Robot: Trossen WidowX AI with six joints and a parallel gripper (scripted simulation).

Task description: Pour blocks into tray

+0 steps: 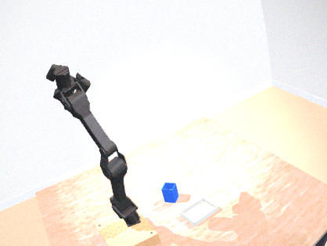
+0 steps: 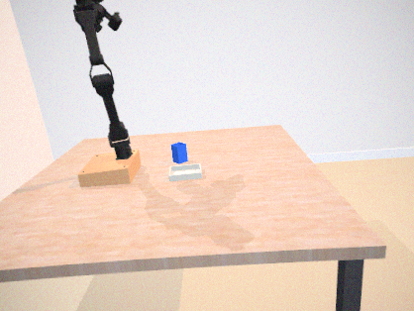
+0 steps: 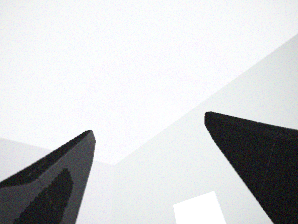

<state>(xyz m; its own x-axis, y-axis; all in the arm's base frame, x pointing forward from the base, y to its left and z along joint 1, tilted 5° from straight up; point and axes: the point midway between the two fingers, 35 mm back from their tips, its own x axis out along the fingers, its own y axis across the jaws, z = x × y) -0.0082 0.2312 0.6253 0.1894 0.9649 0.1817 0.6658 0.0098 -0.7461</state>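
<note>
Blue cup (image 1: 170, 193) (image 2: 179, 153) upright on table (image 1: 145, 172) (image 2: 223, 208), just beside pale tray (image 1: 188, 222) (image 2: 185, 177); short carry, prob. why they're paired. Blocks n/v from these angles. Hand (image 3: 150, 126) wide, nothing btwn fingers, up high w/ arm (image 1: 95, 131) (image 2: 110, 106) raised, well clear of cup; approach yet to be made, I'd judge. Table wood-grained, arm's shadow across it; pale walls (image 1: 156, 51) (image 2: 223, 64), tan floor (image 1: 289, 117) (image 2: 376, 198) beyond.

One blue square-sided cup (image 1: 170, 193) (image 2: 179, 153), one shallow pale rectangular tray (image 1: 187, 219) (image 2: 185, 177), one black jointed arm (image 1: 96, 131) (image 2: 110, 110), one tan box-shaped base (image 1: 146, 237) (image 2: 104, 177), one wood-grain counter (image 1: 164, 164) (image 2: 277, 198). Blocks: count not visible.
</note>
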